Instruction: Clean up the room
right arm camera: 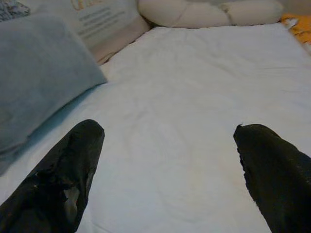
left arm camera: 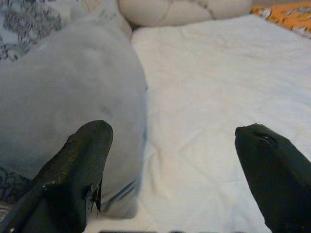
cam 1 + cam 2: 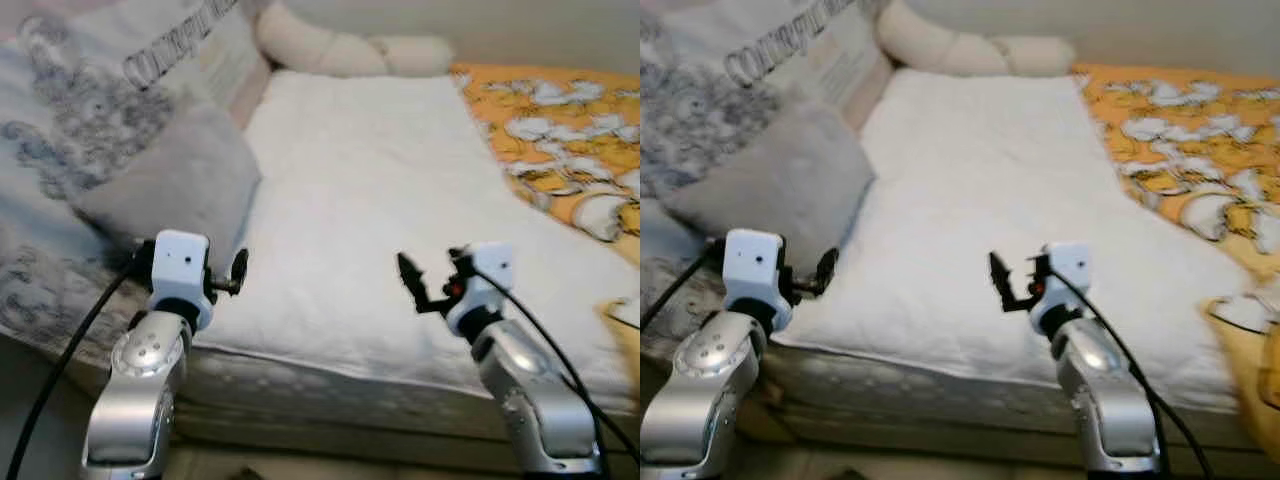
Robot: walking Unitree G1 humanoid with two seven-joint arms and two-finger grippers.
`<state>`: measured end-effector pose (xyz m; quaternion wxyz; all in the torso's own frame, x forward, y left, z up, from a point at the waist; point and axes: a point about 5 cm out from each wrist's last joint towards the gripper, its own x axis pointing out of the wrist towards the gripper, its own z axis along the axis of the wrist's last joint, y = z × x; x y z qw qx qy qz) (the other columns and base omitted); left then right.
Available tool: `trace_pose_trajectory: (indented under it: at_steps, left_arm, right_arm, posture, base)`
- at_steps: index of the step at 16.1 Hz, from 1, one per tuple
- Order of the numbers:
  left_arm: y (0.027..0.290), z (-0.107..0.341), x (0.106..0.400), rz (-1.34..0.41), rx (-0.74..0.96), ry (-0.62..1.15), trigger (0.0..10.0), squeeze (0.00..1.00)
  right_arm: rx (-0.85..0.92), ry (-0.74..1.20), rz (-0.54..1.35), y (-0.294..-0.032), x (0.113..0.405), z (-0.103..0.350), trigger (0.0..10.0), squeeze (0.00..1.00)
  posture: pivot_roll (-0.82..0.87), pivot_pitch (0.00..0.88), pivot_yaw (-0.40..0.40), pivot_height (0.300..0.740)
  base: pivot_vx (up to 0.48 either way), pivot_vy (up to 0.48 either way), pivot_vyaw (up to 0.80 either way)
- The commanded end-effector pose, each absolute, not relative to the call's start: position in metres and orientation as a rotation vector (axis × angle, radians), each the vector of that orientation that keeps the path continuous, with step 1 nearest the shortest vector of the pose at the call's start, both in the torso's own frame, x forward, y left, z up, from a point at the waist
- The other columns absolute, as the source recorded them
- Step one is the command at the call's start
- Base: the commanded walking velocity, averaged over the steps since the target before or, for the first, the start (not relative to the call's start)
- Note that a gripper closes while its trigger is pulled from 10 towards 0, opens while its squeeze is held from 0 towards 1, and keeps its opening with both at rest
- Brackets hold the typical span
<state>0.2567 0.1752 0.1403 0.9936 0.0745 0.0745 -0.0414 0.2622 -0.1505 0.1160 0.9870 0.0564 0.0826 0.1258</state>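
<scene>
A bed with a white mattress cover [image 3: 370, 190] lies before me. A grey pillow [image 3: 175, 185] rests on its left side, against a grey-patterned pillow [image 3: 60, 120]. My left gripper [image 3: 238, 272] hovers at the bed's near edge, just in front of the grey pillow [image 2: 63, 92], open and holding nothing. My right gripper [image 3: 430, 275] hangs over the near middle of the white cover [image 1: 194, 97], also open and holding nothing. Each wrist view has two black fingers [image 2: 82, 160] spread wide apart.
A cream bolster-like cushion [image 3: 340, 45] lies across the head of the bed. An orange blanket with white cartoon figures covers the right side. A printed pillow [image 3: 190, 40] leans at the back left. The mattress's front edge [image 3: 330, 385] runs below both grippers.
</scene>
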Motion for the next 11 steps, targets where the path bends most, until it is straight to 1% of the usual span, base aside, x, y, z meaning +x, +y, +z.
trace_pose_trajectory:
  at_steps: [1, 11]
  left_arm:
    - [0.1796, 0.1377, 0.2563, -0.059, 0.161, 0.168, 10.0, 1.00]
    - [0.1712, 0.1370, 0.2578, -0.078, 0.161, 0.171, 10.0, 1.00]
  right_arm:
    - [0.102, 0.173, 0.277, -0.1436, 0.2624, 0.1167, 10.0, 1.00]
    - [0.076, 0.188, 0.280, -0.1449, 0.2618, 0.1122, 10.0, 1.00]
  posture:
    - [0.04, 0.000, 0.005, 0.740]
    - [0.04, 0.000, 0.014, 0.740]
  base:
    - [0.000, -0.409, 0.00]
    - [0.000, -0.405, 0.00]
